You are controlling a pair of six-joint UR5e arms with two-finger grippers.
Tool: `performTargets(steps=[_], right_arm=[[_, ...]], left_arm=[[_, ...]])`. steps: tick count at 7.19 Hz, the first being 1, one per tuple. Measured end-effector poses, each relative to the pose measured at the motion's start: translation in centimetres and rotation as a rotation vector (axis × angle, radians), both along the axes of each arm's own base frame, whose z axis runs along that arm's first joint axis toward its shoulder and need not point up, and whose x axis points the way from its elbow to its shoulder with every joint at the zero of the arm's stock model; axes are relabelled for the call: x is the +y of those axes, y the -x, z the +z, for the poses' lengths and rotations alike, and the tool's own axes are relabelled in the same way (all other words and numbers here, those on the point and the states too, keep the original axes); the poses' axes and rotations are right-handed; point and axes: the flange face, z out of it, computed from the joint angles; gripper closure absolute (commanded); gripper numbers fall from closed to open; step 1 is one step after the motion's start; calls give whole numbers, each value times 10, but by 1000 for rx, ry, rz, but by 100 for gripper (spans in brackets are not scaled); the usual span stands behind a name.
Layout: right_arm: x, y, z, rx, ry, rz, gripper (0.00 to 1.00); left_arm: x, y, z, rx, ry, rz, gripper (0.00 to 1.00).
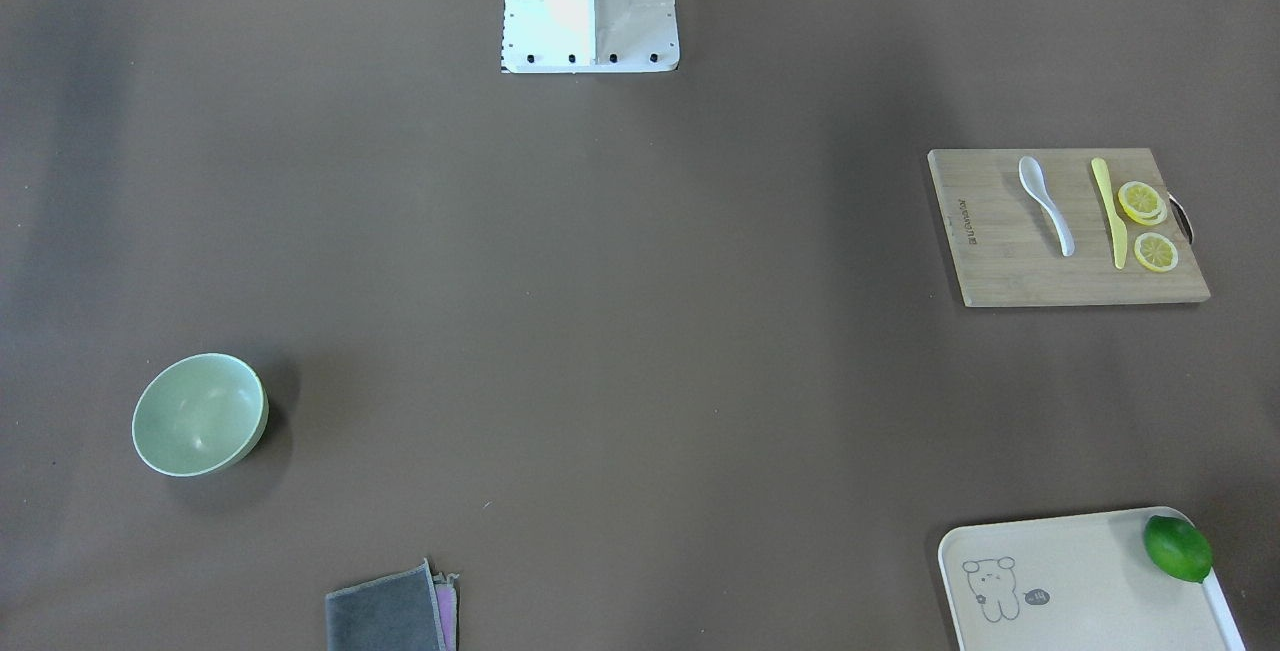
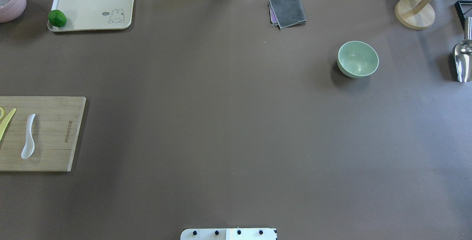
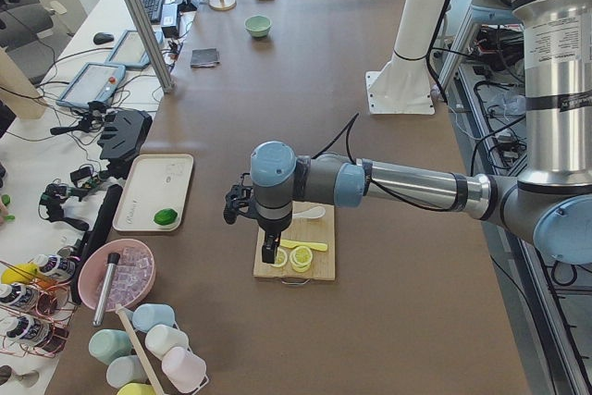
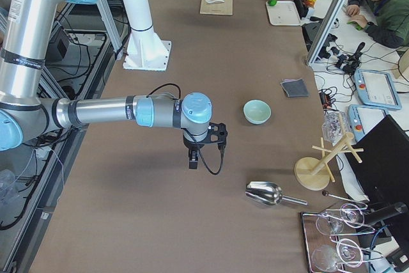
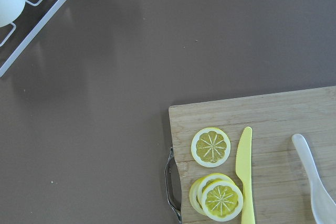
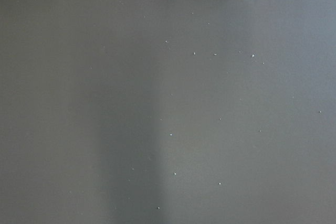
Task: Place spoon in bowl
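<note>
The white spoon (image 1: 1047, 203) lies on a wooden cutting board (image 1: 1010, 276) on the robot's left side. It also shows in the overhead view (image 2: 28, 136) and at the left wrist view's right edge (image 5: 315, 184). The mint-green bowl (image 1: 200, 414) stands upright and empty on the robot's right side (image 2: 357, 58). My left gripper (image 3: 268, 255) hangs above the board's lemon end, apart from the spoon. My right gripper (image 4: 192, 164) hangs over bare table, short of the bowl (image 4: 257, 111). I cannot tell whether either is open or shut.
A yellow knife (image 1: 1109, 211) and lemon slices (image 1: 1143, 202) share the board. A cream tray (image 2: 92, 0) holds a lime (image 2: 57, 18). A folded grey cloth (image 2: 287, 11), a metal scoop (image 2: 462, 57) and a wooden stand (image 2: 415, 13) lie near the bowl's side.
</note>
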Motion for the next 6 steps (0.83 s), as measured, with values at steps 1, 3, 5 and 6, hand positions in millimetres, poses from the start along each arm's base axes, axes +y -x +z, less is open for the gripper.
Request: performTargets(steps=[1,3,5,6], right_arm=[[0,0,1,0,2,1,0],[-4,0,-3,0,-7,3,0],[-23,2,-23,-7,-62,5,0],[-36,3,-37,-13,-100,5,0]], left_arm=[[1,0,0,0,-8,6,2],[3,0,-4,-2,-36,19,2],[-4,0,-19,-1,-71,20,2],[-14,0,-30,-1,-99,17,2]])
